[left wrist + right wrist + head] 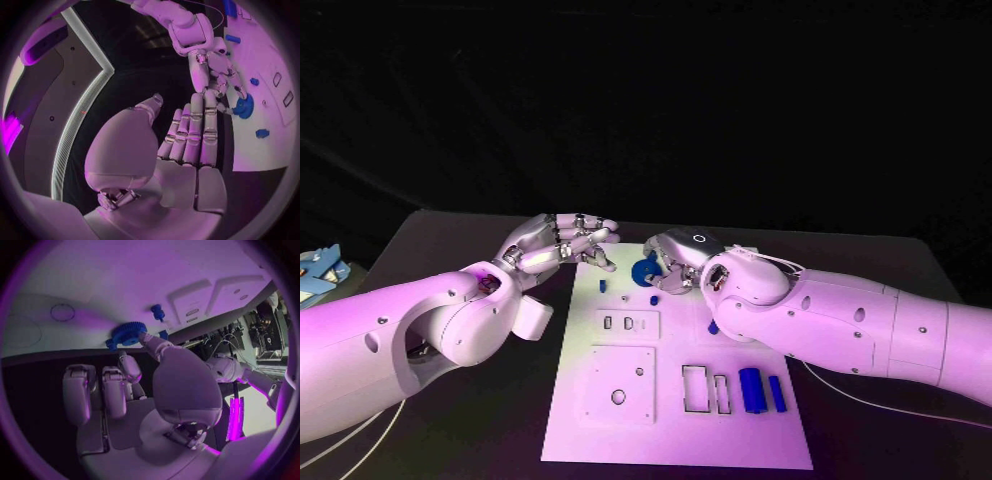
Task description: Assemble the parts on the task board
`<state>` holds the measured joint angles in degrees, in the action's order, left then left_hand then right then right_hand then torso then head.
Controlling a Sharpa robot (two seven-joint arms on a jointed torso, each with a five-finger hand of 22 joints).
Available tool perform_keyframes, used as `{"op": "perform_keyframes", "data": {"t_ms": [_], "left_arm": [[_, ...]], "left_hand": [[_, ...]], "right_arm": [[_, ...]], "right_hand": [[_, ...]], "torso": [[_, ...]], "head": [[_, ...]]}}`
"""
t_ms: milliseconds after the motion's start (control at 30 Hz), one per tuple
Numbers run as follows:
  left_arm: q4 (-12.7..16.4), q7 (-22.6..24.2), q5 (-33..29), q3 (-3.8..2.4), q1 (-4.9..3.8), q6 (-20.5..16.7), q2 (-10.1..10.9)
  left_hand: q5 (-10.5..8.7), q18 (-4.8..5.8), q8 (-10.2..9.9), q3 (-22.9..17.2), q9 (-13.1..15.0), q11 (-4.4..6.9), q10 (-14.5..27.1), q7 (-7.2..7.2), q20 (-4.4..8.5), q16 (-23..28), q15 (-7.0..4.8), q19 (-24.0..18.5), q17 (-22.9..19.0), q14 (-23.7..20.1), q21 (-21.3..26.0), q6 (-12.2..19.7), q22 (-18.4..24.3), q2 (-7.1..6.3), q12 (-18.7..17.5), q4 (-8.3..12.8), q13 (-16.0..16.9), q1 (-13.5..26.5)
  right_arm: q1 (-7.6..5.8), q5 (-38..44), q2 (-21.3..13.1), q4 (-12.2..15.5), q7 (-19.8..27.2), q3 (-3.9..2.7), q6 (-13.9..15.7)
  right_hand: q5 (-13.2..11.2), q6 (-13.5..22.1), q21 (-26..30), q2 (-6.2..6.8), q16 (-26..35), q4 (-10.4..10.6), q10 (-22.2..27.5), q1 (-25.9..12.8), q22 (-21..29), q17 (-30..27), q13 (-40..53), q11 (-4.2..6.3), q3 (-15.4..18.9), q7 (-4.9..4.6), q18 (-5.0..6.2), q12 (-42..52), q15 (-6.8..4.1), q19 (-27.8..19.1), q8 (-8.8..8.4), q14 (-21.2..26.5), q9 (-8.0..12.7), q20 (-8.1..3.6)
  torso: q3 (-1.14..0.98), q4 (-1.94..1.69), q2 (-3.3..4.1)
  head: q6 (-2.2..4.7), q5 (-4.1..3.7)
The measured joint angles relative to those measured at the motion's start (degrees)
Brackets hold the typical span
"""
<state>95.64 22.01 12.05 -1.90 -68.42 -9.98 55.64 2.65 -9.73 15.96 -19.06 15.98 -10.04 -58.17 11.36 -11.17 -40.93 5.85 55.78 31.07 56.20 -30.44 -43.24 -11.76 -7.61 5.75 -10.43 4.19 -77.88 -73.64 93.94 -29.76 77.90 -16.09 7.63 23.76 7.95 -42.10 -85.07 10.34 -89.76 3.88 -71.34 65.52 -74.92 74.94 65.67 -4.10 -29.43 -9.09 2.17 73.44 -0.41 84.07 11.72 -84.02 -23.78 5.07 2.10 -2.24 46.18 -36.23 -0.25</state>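
Blue gear (pixel 646 270) sits at the far end of the white task board (pixel 678 440), pinched at its rim by the right hand (pixel 678 262), while the left hand (pixel 563 243), fingers apart and holding nothing, hovers just beside it over the board's far left edge.

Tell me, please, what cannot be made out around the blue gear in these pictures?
- Head view: the right hand covers only a small part of the blue gear's edge; the gear itself hides its seat on the task board.
- Right wrist view: fingertip contact is visible; a firm grip is uncertain.
- Left hand: no contact shown.
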Motion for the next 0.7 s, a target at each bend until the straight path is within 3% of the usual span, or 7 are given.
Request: {"op": "perform_keyframes", "data": {"t_ms": [433, 600, 700], "left_arm": [[-0.05, -0.02, -0.01, 0.0, -0.01, -0.01, 0.08], [-0.18, -0.02, -0.01, 0.0, -0.01, -0.02, 0.2], [-0.53, -0.02, -0.02, 0.0, -0.01, -0.02, 0.26]], "left_hand": [[0.0, 0.0, -0.22, -0.16, 0.08, 0.0, 0.0, 0.0, 0.0, 0.37, 0.2, 0.0, -0.08, -0.2, 0.0, 0.0, 0.0, 0.0, 0.0, 0.16, 0.0, 0.0], [0.0, 0.0, -0.22, -0.16, 0.08, 0.0, 0.0, 0.0, 0.0, 0.37, 0.21, 0.0, -0.08, -0.2, 0.0, 0.0, 0.0, 0.0, 0.0, 0.16, 0.0, 0.0], [0.0, 0.0, -0.22, -0.16, 0.07, 0.0, 0.0, 0.0, 0.0, 0.37, 0.2, 0.0, -0.08, -0.2, 0.0, 0.0, -0.01, 0.0, 0.0, 0.16, 0.0, 0.0]], "right_arm": [[0.0, -1.41, -1.14, 0.66, 0.81, 0.01, -0.46], [-0.15, -3.43, -3.87, 2.54, 2.65, 0.01, 2.49], [-0.83, -7.78, -6.71, 3.82, 6.03, -0.02, 4.5]], "right_hand": [[1.58, -1.53, 0.0, -0.91, 0.0, 1.51, -0.01, -1.36, 0.01, -0.01, 0.69, -0.23, 0.72, -0.1, 0.0, 0.0, 0.0, -0.19, 0.0, 0.0, -0.26, 0.19], [1.58, -1.54, 0.09, -0.91, 0.0, 1.51, -0.07, -1.36, 0.02, -0.01, 0.86, -0.28, 0.72, -0.1, 0.0, 0.0, 0.0, -0.19, -0.07, 0.0, -0.27, 0.19], [1.81, -0.59, 1.04, -1.3, 0.0, 1.18, 0.19, -0.94, 0.02, -0.01, 0.44, -0.02, 0.39, 0.3, 0.0, 0.0, 0.0, -0.19, -1.23, 0.0, -0.08, 0.18]], "torso": [[-0.04, 0.0, -0.01], [-0.11, 0.11, -0.1], [-0.14, 0.28, -0.21]], "head": [[0.04, -0.11], [0.14, -0.11], [0.31, -0.15]]}}
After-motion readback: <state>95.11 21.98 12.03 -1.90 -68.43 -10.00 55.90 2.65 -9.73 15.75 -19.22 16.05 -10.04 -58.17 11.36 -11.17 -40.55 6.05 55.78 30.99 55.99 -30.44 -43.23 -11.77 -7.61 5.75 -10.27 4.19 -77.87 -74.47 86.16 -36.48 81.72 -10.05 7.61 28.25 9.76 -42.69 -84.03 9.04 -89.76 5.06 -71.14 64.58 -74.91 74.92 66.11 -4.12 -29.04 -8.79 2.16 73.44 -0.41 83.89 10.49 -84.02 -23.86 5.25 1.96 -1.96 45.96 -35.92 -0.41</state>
